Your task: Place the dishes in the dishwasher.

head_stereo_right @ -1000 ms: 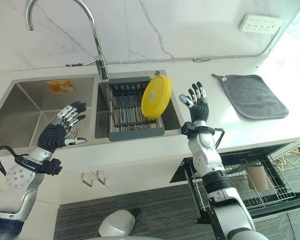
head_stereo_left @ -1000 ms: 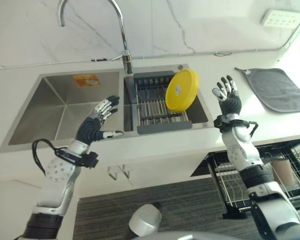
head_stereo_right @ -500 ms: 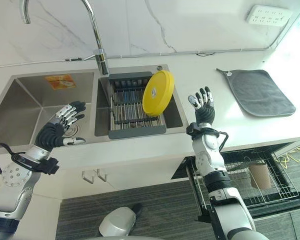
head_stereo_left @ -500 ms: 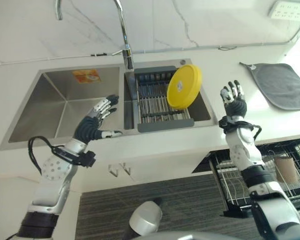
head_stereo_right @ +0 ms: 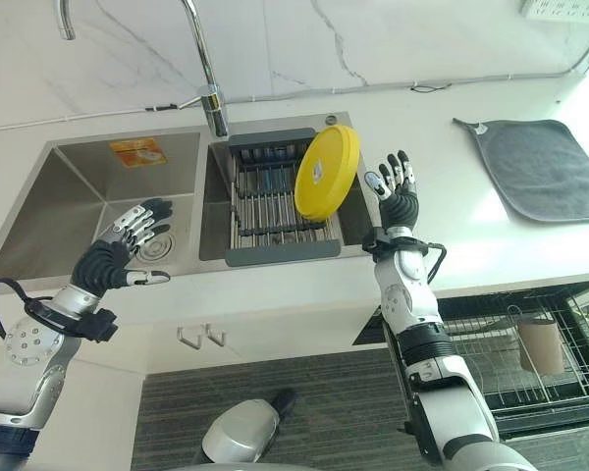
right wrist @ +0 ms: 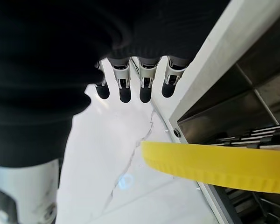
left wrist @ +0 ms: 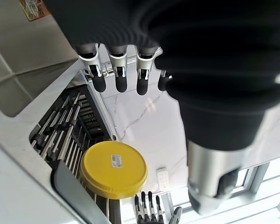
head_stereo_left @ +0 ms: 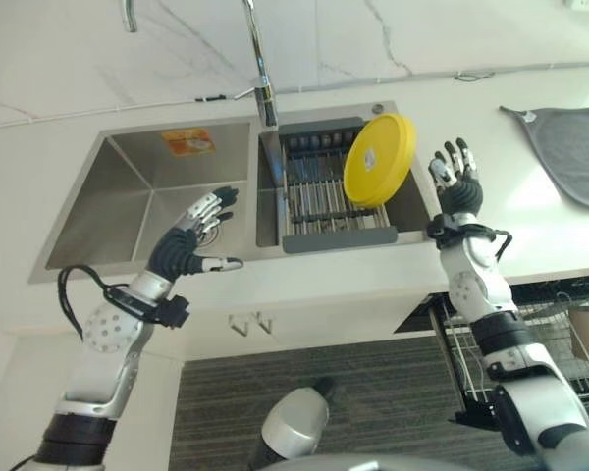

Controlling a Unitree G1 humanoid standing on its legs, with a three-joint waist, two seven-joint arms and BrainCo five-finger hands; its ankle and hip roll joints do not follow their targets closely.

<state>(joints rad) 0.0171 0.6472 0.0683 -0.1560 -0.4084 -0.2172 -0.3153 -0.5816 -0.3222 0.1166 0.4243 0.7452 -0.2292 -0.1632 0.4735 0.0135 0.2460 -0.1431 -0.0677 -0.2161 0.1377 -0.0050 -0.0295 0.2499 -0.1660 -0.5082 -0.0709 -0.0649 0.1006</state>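
A round yellow plate (head_stereo_left: 379, 159) stands on edge, leaning in the dark dish rack (head_stereo_left: 319, 191) in the right basin of the sink; it also shows as the yellow plate (left wrist: 114, 169) and as a yellow rim (right wrist: 214, 166). My right hand (head_stereo_left: 457, 186) is held up just right of the plate, fingers straight, not touching it. My left hand (head_stereo_left: 188, 242) hovers over the front edge of the left basin (head_stereo_left: 142, 201), fingers relaxed and holding nothing. The pulled-out dishwasher rack (head_stereo_right: 510, 358) sits below the counter at lower right.
A tall tap (head_stereo_right: 208, 69) rises behind the sink. A grey mat (head_stereo_right: 550, 177) lies on the counter at right. A brown cup (head_stereo_right: 541, 345) stands in the dishwasher rack. A wall socket (head_stereo_right: 560, 10) is at the top right.
The camera has shifted, sliding the scene to the right. My right hand has come closer to the plate's right edge. The left hand has kept its place.
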